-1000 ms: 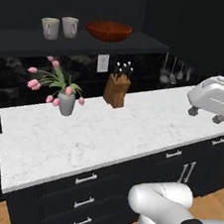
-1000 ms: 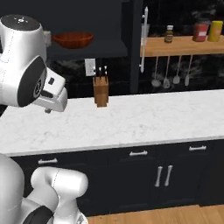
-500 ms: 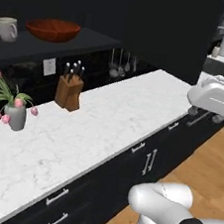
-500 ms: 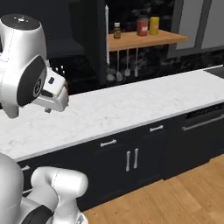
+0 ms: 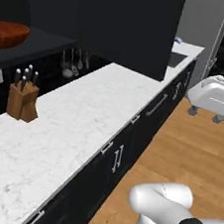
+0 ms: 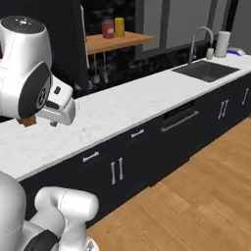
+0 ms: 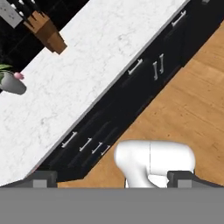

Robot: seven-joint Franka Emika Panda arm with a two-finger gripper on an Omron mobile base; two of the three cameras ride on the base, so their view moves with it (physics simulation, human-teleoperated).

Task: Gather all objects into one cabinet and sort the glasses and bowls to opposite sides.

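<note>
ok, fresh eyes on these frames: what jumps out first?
The long white marble counter over black drawers, running back to a sink at its far end. Then the knife block near the wall, with the reddish-brown bowl on the dark shelf above it. The white arm hangs over the wood floor.

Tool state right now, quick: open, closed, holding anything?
Tool: open and empty; in the hand view its two dark tips sit wide apart with nothing between them, above the wood floor.
</note>
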